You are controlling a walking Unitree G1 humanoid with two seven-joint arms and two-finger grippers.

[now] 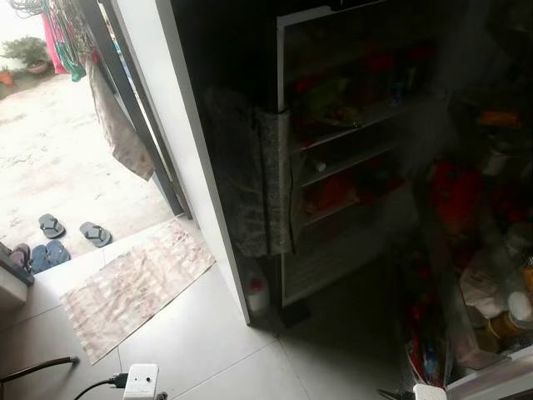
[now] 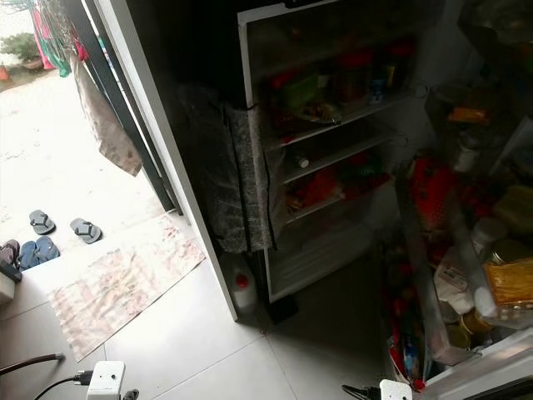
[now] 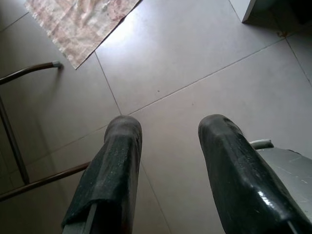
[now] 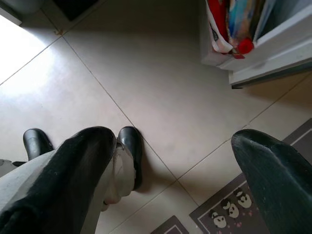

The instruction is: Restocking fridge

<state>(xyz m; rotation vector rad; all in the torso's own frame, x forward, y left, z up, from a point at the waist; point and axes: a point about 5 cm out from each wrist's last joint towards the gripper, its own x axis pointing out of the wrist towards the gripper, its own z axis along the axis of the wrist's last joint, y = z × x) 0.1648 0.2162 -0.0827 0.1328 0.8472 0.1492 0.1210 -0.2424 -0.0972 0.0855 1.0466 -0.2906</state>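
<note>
My head camera looks down at the open fridge (image 2: 333, 142), its cabinet standing ahead of me with the shelves packed: red packets and jars on the upper shelf, a plate of food just below them, more red wrappers on the shelf under that. It is dim in there, so I can only say the items are probably bottles and sachets; labels are beyond me. A patterned grey cloth (image 2: 237, 179) hangs over the near edge of the fridge. The fridge door (image 2: 466, 275) is swung out to my right, its racks crowded with jars, a yellow-lidded tub and red packages. On the tiled floor (image 1: 208, 333) beside the fridge's lower corner stands a white bottle with a red cap (image 1: 257, 293).

To my left a floral mat (image 1: 137, 283) lies across the threshold of an open doorway, with sandals (image 1: 71, 233) outside on the bright concrete. My left wrist's white camera housing (image 1: 140, 381) with a black cable sits near the lower edge of the view.

My left gripper (image 3: 168, 131) hangs over bare tile, fingers spread apart and holding nothing, the mat's corner lying well ahead of it. My right gripper (image 4: 178, 141) is likewise parted and empty, hovering above the floor near the foot of the fridge door, with a grey rug printed with small pandas (image 4: 229, 212) beneath it.
</note>
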